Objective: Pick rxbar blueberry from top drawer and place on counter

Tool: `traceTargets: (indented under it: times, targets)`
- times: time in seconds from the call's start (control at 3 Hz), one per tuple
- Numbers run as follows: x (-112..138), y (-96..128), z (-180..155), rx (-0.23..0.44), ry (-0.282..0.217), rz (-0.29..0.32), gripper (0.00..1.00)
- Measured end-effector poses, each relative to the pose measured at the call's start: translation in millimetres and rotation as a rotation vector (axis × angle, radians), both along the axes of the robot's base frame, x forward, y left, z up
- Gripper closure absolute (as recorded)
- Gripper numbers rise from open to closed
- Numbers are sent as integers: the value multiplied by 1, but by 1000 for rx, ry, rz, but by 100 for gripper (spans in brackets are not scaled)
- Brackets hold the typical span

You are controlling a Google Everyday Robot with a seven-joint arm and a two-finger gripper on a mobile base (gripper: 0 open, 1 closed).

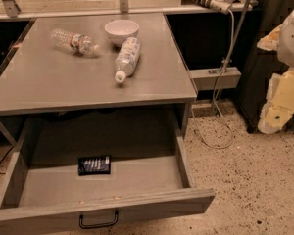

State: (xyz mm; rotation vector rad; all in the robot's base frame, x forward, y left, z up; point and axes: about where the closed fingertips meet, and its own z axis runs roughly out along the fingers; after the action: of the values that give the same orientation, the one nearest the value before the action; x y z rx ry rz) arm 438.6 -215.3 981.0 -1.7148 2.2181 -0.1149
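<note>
The rxbar blueberry (pixel 94 165), a small flat dark blue wrapper with pale stripes, lies flat just left of the middle of the top drawer (pixel 137 199). The drawer is pulled fully open below the counter (pixel 63 82), and its black loop handle (pixel 98 223) is on the front panel. My gripper is partly in view. Its yellow fingers show at the right edge, well away from the drawer.
Two clear plastic water bottles (pixel 73 41) (pixel 127 58) lie on their sides on the counter next to a white bowl (pixel 121 31). Cables and my gripper's yellow fingers are to the right. Speckled floor lies right of the drawer.
</note>
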Motion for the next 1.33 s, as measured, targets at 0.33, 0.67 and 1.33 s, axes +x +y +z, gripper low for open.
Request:
traceTargets:
  times: [0.33, 0.67, 1.33]
  targets:
    - [0, 0, 0, 0, 0, 0, 0]
    - [-16, 19, -8, 37, 7, 25, 0]
    - [-80, 130, -36, 174, 78, 217, 0]
